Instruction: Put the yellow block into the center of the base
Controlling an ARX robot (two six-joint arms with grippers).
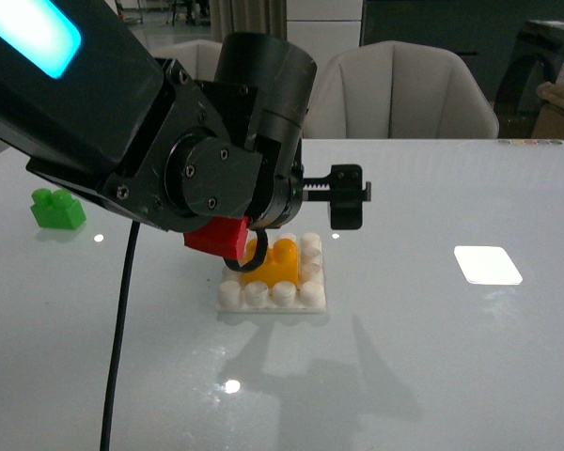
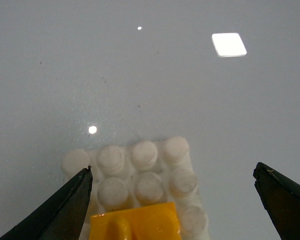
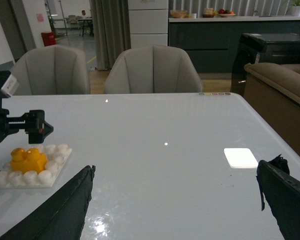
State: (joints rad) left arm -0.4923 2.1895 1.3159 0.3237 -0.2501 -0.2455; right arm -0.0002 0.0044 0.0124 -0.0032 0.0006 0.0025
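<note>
both fingers (image 2: 65,210) of the left gripper (image 2: 172,200) stand spread wide, one on each side of the yellow block (image 2: 135,225), touching nothing that the wrist view shows. the block already sits on the base (image 1: 273,299), in among the middle studs rather than at an edge, its two studs upright in the right wrist view. the right gripper (image 3: 175,205) is also spread and empty, well apart from the base over bare table (image 1: 432,376).

what seems left is checking the seat and clearing out. i would lift the left arm straight up (no sideways drift, since a finger could catch the block or drag the light base). whether the block is pressed fully home cannot be told from here; if it looks tilted, a gentle push from above on its studs would be the fix.
</note>
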